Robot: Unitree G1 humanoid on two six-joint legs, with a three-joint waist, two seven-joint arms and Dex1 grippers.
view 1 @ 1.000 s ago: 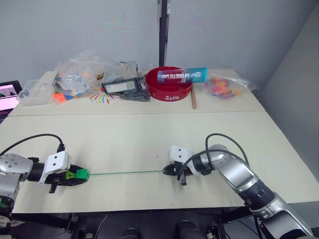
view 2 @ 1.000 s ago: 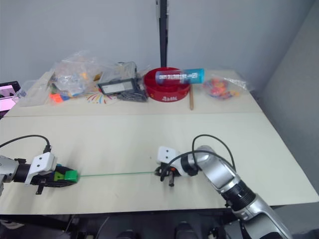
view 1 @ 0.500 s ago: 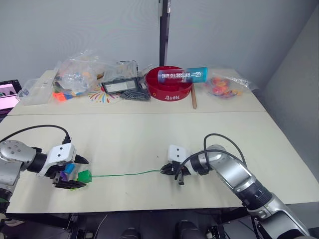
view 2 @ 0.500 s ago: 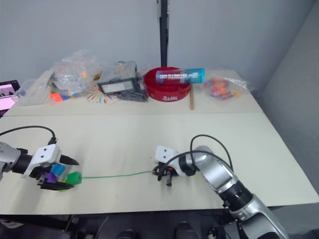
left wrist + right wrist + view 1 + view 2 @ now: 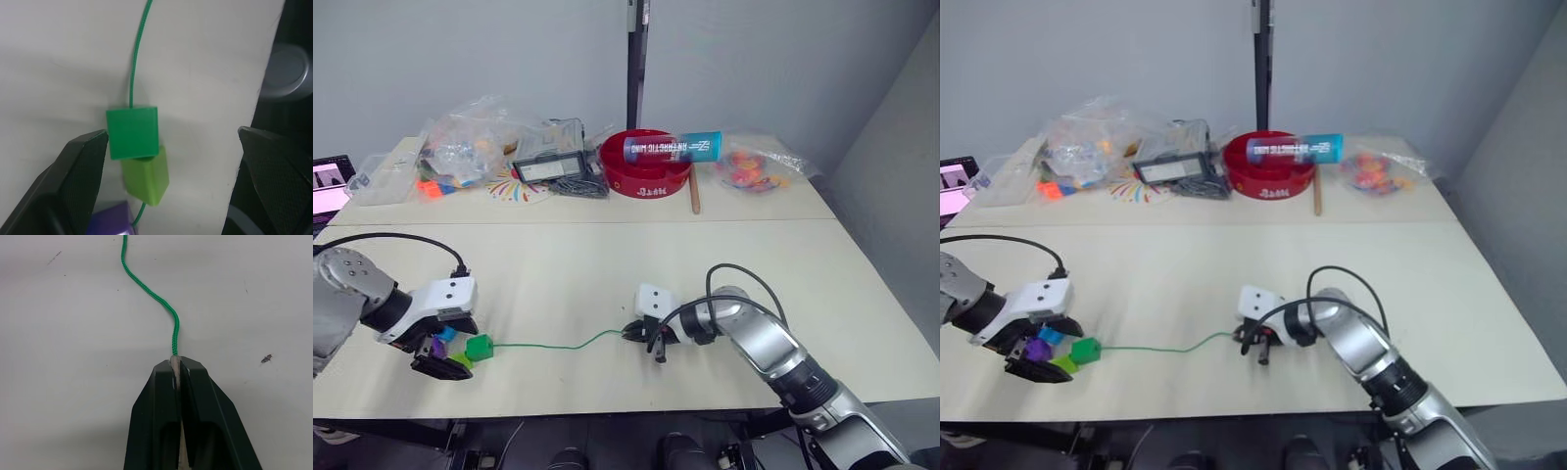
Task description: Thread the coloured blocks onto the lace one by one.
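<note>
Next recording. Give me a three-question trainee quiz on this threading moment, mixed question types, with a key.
1. True or false: the right gripper is shut on the pale tip of the lace.
2. Multiple choice: the dark green block is (A) between the right gripper's fingers, (B) on the lace, against the light green block, (C) in the red bowl.
3. Short answer: how do the left gripper's fingers stand around the blocks?

Key
1. True.
2. B.
3. Open, one finger on each side, apart from the green blocks.
</note>
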